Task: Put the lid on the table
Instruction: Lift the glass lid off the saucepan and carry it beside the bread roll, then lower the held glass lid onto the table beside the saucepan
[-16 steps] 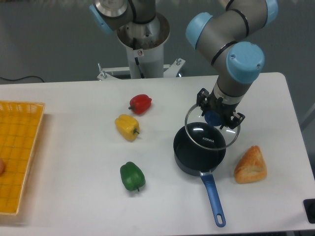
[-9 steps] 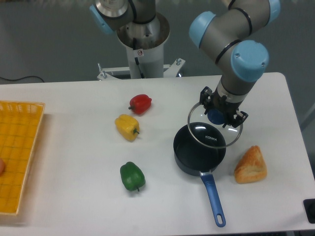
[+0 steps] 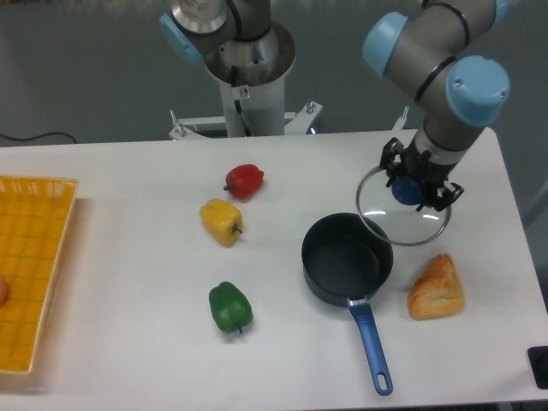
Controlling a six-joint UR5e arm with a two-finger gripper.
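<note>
The lid (image 3: 402, 218) is a round glass disc with a thin metal rim and a blue knob. It hangs above the white table (image 3: 128, 300), just right of the dark saucepan (image 3: 346, 259), overlapping the pan's right rim in this view. My gripper (image 3: 409, 188) is shut on the lid's blue knob from above. The saucepan stands open, its blue handle pointing toward the front edge.
A piece of bread (image 3: 437, 288) lies right of the saucepan, just below the lid. Red (image 3: 245, 181), yellow (image 3: 222, 221) and green (image 3: 229, 307) peppers sit left of the pan. A yellow mesh basket (image 3: 32, 265) is at the far left. The table's right edge is close.
The gripper has carried the lid to the right, off the saucepan's top. The pan now shows uncovered.
</note>
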